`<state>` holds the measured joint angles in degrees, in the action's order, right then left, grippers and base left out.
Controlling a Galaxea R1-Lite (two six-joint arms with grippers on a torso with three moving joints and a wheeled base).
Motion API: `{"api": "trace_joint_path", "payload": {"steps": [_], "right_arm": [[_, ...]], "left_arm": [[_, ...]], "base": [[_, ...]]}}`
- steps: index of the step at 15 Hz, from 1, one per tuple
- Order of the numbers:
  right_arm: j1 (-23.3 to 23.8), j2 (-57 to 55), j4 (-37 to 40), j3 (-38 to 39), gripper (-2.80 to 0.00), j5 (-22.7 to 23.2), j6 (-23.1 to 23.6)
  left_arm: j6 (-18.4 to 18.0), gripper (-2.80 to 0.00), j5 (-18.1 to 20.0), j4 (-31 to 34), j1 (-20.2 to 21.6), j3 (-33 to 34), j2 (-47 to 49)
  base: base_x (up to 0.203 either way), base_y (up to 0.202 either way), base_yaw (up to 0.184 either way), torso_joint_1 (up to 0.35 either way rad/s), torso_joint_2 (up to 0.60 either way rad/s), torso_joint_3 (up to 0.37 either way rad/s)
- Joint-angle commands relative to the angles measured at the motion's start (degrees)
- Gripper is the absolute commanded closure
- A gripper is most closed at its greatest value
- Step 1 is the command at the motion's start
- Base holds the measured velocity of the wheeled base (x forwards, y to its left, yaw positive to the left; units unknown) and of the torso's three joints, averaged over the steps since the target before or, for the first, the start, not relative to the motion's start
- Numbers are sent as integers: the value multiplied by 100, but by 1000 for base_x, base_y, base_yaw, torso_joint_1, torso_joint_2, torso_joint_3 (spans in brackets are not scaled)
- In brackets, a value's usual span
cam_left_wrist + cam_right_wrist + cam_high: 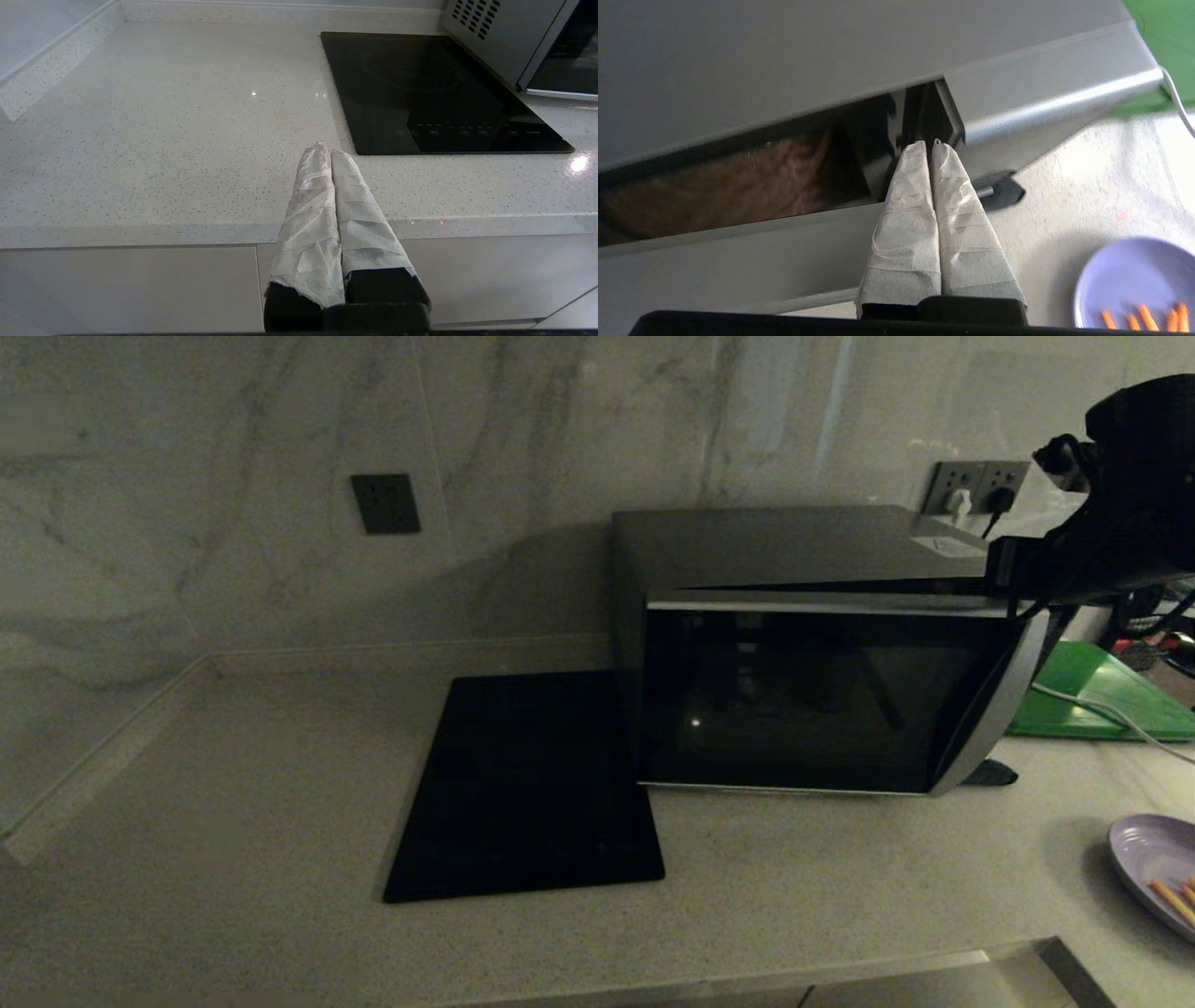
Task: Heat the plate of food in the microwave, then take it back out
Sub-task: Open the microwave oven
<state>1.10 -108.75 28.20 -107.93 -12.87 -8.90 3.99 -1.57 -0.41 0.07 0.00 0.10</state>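
Observation:
The silver-grey microwave (803, 700) stands on the counter with its dark glass door (794, 705) slightly ajar; a dark wedge of gap shows along the top. My right gripper (928, 144) is shut, its taped fingertips pressed together and poking into that gap behind the door's handle-side edge (1041, 88). In the head view the right arm (1111, 532) reaches over the microwave's top right corner. The lavender plate of food (1158, 868) lies on the counter to the right, orange sticks (1141, 319) on it. My left gripper (326, 150) is parked, shut, over the counter's front edge.
A flat black cooktop (532, 784) lies left of the microwave. A green board (1092, 695) and a white cable (1111, 714) sit behind the door's right end. Wall sockets (976, 485) are above. The counter's front edge (840, 975) runs close by.

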Motion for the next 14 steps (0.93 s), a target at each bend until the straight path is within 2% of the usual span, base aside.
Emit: {"api": "trace_joint_path", "payload": {"steps": [1,4,8,11,14], "right_arm": [[-24,170,86,29,0,-5,-7],[-53,244,107,25,0,-13,5],[-101,542,107,551,0,31,285],[-224,703,138,705,0,65,286],[-305,890,680,716,0,216,283]], "left_arm": [[5,0,-3,-2,1,0,-1],[5,0,-9,-2,1,0,-1],[5,0,-1,-2,1,0,-1],[5,0,-9,-2,1,0,-1],[5,0,-10,-2,1,0,-1]], "base": [[0,0,0,0,0,0],[0,0,0,0,0,0],[0,0,0,0,0,0],[0,0,0,0,0,0],[0,0,0,0,0,0]]}}
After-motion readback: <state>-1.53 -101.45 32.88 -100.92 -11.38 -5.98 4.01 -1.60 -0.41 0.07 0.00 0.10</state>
